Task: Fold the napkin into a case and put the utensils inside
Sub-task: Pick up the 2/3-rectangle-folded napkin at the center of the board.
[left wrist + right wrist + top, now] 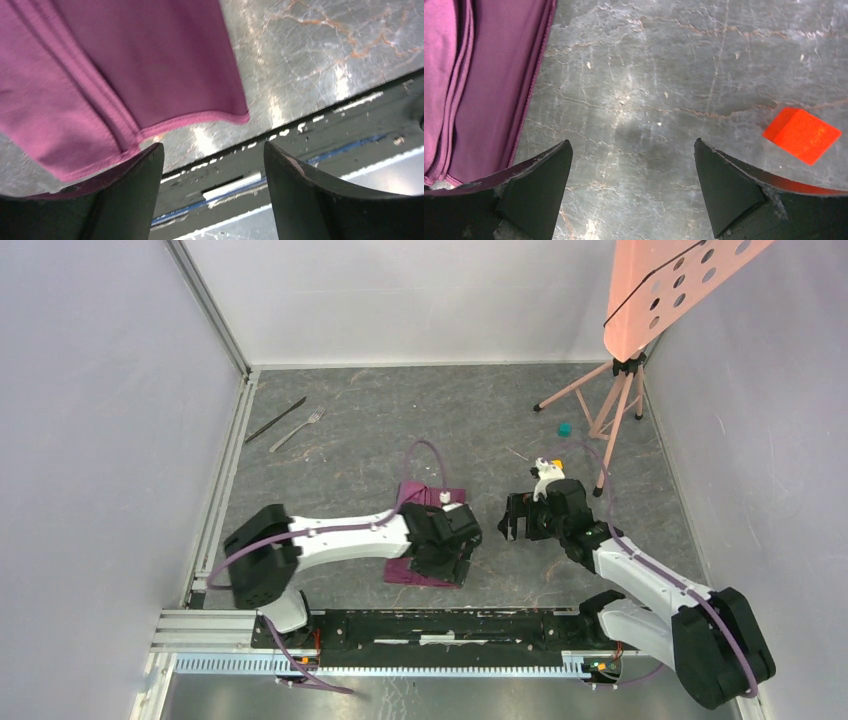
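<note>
The plum-purple napkin [416, 492] lies folded into a layered pad in the middle of the table, its middle hidden under my left gripper [458, 540]. In the left wrist view the napkin [125, 60] shows stacked hemmed layers, and the left gripper [213, 147] hangs open just past its near corner with nothing between the fingers. My right gripper [514, 518] stands open a little to the right of the cloth. In its wrist view the right gripper [632, 142] is over bare table, with the napkin [484, 75] beside its left finger. The silver fork [297, 430] and dark knife [275, 420] lie side by side at the far left.
An orange cube [801, 135] sits just right of the right gripper. A teal cube [565, 428] lies at the far right by a pink tripod [615, 400] carrying a perforated board. The black base rail [430, 625] runs along the near edge. White walls enclose the table.
</note>
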Action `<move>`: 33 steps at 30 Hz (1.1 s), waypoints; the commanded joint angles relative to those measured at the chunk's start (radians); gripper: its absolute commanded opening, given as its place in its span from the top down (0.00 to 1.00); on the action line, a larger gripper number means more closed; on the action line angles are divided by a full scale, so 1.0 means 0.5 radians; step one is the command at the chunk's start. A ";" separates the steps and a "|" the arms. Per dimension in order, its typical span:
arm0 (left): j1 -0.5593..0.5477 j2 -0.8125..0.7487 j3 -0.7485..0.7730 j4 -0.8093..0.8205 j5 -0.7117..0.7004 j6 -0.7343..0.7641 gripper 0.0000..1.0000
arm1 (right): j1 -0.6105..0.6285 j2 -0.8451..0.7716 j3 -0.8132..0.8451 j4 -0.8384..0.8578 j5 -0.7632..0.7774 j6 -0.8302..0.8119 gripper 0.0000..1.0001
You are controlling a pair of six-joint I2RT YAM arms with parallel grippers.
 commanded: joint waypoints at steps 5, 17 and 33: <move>-0.128 0.466 0.470 -0.251 -0.234 -0.153 0.28 | -0.080 -0.138 -0.178 0.072 -0.164 0.005 0.02; -0.183 0.740 0.673 -0.440 -0.348 -0.230 0.39 | -0.077 -0.136 -0.264 0.145 -0.324 -0.005 0.02; -0.213 0.727 0.579 -0.458 -0.505 -0.304 0.94 | -0.078 -0.064 -0.437 0.591 -0.683 0.124 0.02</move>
